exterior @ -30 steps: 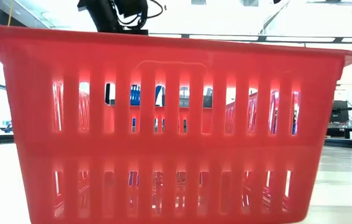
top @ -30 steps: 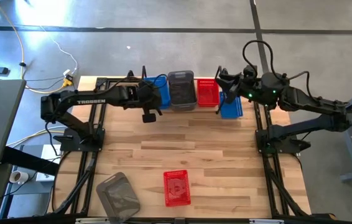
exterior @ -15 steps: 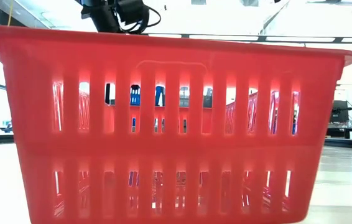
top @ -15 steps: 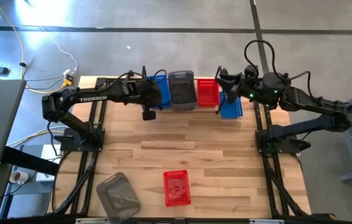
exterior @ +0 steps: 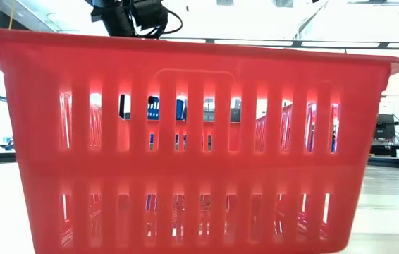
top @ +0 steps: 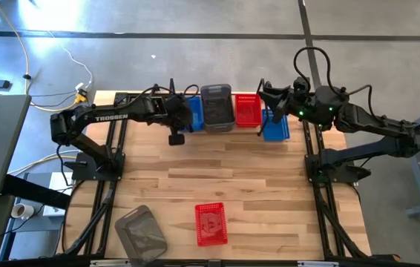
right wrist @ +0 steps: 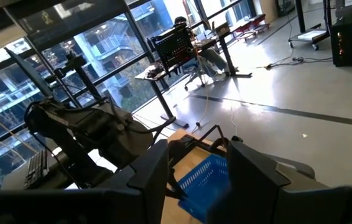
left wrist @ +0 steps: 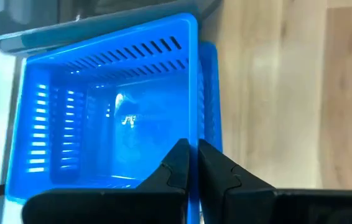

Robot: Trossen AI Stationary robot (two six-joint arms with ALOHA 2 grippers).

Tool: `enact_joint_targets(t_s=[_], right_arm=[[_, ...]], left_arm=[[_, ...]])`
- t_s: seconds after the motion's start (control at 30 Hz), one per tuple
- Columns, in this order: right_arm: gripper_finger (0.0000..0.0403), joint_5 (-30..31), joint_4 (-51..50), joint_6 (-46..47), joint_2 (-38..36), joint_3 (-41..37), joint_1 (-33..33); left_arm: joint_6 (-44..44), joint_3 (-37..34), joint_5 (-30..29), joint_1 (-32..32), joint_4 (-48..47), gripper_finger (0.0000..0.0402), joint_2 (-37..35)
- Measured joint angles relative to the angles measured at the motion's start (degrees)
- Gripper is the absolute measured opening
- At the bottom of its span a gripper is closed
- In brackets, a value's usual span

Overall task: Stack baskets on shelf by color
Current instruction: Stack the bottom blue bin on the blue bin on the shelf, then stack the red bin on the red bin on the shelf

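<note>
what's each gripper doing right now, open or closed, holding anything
Left gripper: closed on the rim of the blue basket on the shelf.
Right gripper: open, holding nothing, above another blue basket.

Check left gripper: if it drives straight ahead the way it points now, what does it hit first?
Likely the blue basket. The left gripper, fingers shut, sits at its near rim and points into it, so wall or floor comes first; depth is unclear.

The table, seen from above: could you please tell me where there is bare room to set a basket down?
The middle of the table is bare wood, between the basket row on the shelf and the red basket and grey basket at the near edge. Right of the red basket is bare too. The far edge is crowded: baskets plus the left gripper and right gripper.
</note>
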Motion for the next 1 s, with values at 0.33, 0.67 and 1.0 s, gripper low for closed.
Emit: enact_joint_targets(t_s=[0.33,0.67,1.0], right_arm=[[0.0149,0.0,0.9,0.0,0.0,0.0,0.0],[0.0149,0.1,0.9,0.4,0.0,0.0,0.0],[0.0149,1.3,0.9,0.4,0.0,0.0,0.0]], left_arm=[[0.8,0.0,-0.2,2.3,-0.2,0.0018,0.3],[1.6,0.0,0.1,3.5,-1.3,0.0038,0.3],[2.4,0.0,-1.8,3.4,-1.3,0.0097,0.3]])
